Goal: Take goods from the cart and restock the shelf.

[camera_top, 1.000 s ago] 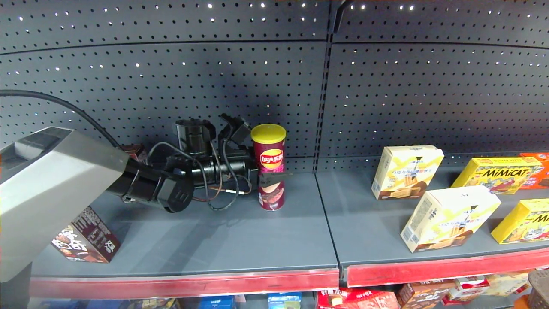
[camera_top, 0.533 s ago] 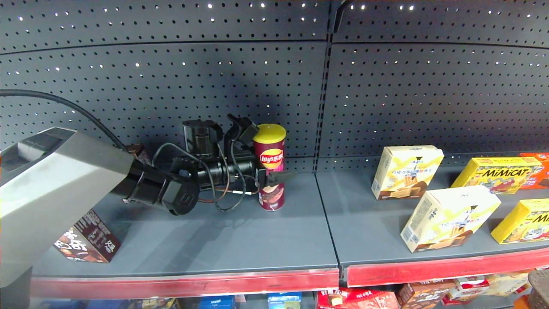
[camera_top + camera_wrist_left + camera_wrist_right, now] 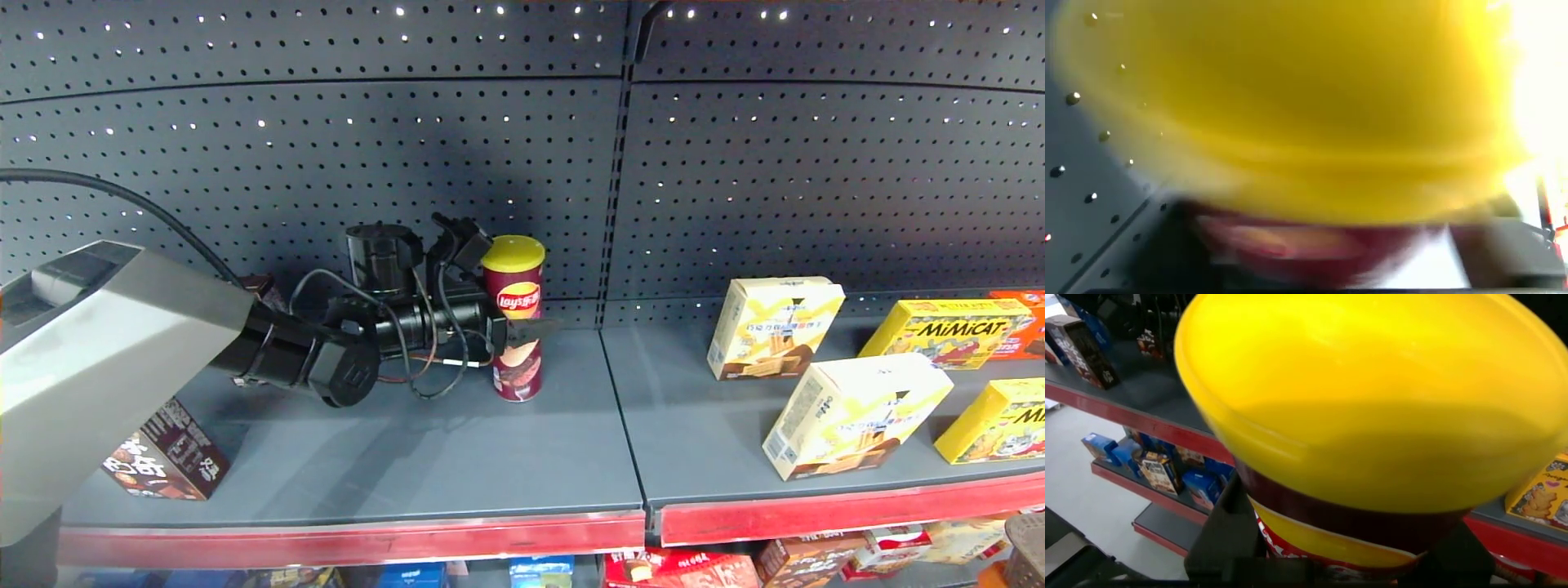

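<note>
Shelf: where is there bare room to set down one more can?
Bare: between the can and the pale boxes, and the front strip from the dark box to there. Crowded: the right end, with yellow boxes.

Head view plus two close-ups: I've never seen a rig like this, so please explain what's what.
This is a two-armed robot restocking a shop shelf. The wide picture comes from a camera on its head; each close-up comes from a camera on one wrist. In the head view, the left end effector is closing on a chips can standing upright on the grey shelf. The left wrist view looks closely at that can's yellow lid. The right wrist view shows the right end effector holding a second chips can. Also on the shelf: several yellow snack boxes and a dark brown box.
</note>
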Controlling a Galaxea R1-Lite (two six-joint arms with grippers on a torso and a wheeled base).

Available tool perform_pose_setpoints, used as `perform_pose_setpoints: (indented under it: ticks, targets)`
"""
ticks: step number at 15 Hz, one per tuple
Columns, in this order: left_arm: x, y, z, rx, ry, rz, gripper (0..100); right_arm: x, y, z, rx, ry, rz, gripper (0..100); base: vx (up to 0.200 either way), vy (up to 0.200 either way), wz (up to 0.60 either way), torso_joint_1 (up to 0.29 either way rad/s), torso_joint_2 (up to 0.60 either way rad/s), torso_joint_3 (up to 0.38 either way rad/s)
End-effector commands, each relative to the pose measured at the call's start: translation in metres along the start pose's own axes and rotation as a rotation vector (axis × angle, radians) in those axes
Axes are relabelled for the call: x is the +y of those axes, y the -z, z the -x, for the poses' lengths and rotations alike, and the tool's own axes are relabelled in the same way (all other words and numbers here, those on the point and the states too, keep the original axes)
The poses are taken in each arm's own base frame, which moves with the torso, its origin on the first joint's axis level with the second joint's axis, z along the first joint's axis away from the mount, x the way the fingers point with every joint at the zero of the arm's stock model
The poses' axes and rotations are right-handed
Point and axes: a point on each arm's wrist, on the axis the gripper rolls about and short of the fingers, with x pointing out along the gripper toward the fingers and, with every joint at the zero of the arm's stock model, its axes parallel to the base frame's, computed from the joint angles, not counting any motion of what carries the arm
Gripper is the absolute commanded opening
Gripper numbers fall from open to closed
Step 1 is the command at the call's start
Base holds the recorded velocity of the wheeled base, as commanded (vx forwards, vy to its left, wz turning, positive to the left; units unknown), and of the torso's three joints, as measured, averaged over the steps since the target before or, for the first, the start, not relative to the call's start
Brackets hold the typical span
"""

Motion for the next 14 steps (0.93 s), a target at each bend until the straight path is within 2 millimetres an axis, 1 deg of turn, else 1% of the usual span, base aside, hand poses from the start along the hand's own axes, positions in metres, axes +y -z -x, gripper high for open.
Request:
perform_pose_setpoints:
  ticks: [1, 5, 9, 10, 12, 14]
  targets:
    - [0.000, -0.001, 0.000, 0.000, 0.002, 0.001, 0, 0.000, 0.000, 0.000, 0.002, -0.002, -0.002, 0, 0.000, 0.000, 0.00, 0.000, 0.00, 0.000]
    - [-0.001, 0.000, 0.001, -0.005, 0.043, 0.003, 0, 0.000, 0.000, -0.001, 0.004, -0.002, -0.001, 0, 0.000, 0.000, 0.00, 0.000, 0.00, 0.000]
    - [-0.005, -0.014, 0.008, -0.027, 0.062, -0.016, 0, 0.000, 0.000, -0.001, 0.004, -0.002, -0.001, 0, 0.000, 0.000, 0.00, 0.000, 0.00, 0.000]
    - [-0.008, -0.020, 0.013, -0.035, 0.072, -0.022, 0, 0.000, 0.000, -0.001, 0.004, -0.002, -0.002, 0, 0.000, 0.000, 0.00, 0.000, 0.00, 0.000]
    - [-0.018, -0.030, 0.029, -0.042, 0.090, -0.016, 0, 0.000, 0.000, -0.001, 0.005, 0.000, -0.003, 0, 0.000, 0.000, 0.00, 0.000, 0.00, 0.000]
    - [-0.031, -0.031, 0.043, -0.029, 0.093, -0.006, 0, -0.001, -0.001, -0.003, 0.011, 0.000, -0.004, 0, 0.000, 0.000, 0.00, 0.000, 0.00, 0.000]
